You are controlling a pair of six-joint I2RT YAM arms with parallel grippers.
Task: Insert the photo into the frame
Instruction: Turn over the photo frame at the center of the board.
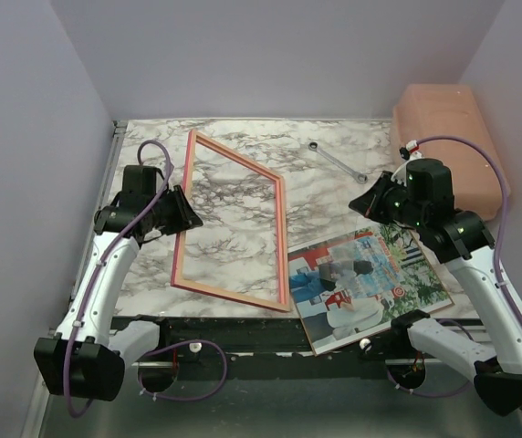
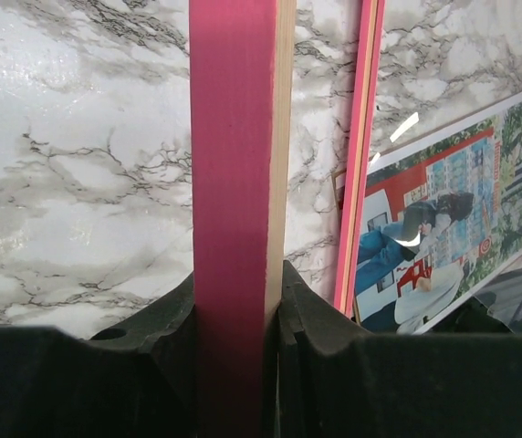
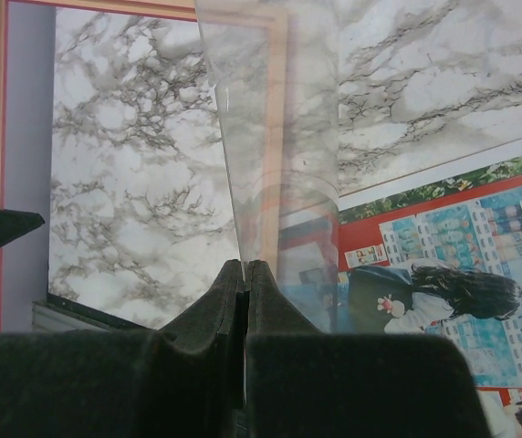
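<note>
The frame (image 1: pixel 234 294) is thin and pink with a pale wood edge. It stands tilted over the left-middle of the marble table. My left gripper (image 1: pixel 185 214) is shut on its left rail, and the pink rail (image 2: pixel 234 137) runs up between the jaws in the left wrist view. The photo (image 1: pixel 370 278) lies face up at the front right, beside the frame's near-right corner. It also shows in the left wrist view (image 2: pixel 443 228) and the right wrist view (image 3: pixel 443 265). My right gripper (image 1: pixel 363 203) is shut on the edge of a clear pane (image 3: pixel 279 137), held above the photo's far-left part.
A metal wrench (image 1: pixel 336 162) lies at the back centre-right. A salmon-coloured box (image 1: pixel 453 137) stands in the back right corner. The photo's near edge (image 1: pixel 334 345) hangs over the table's front edge. Grey walls enclose the table.
</note>
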